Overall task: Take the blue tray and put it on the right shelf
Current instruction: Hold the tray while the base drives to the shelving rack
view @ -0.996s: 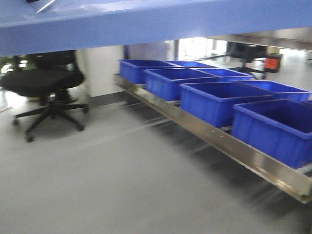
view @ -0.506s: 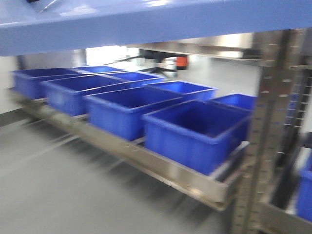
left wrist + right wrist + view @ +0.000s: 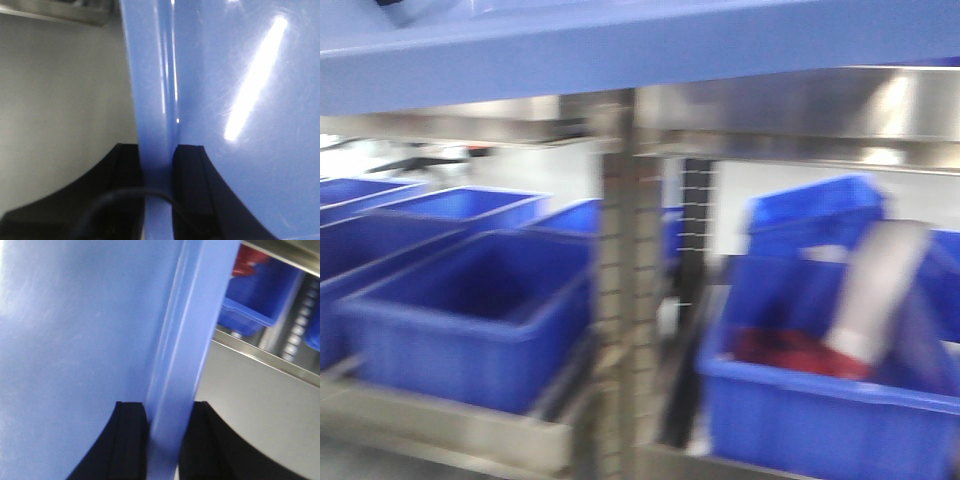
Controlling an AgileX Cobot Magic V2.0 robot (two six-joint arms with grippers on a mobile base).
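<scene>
Blue tray (image 3: 620, 50) was held aloft before us, rim pinched by our left fingers (image 3: 125, 175) and right fingers (image 3: 131, 432); grabbing looked done, while setting it on the right shelf (image 3: 790, 105) remained for us.

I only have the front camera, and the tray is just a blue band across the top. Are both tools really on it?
Observer: Left wrist camera: the left tool has a finger on each side of the tray rim, closed on it.
Operator: And the right?
Observer: Same there. The right tool clamps the rim between its fingers.
Operator: What's beside that rim?
Observer: In the right wrist view, grey floor, then a steel shelf lip beyond it.
</scene>
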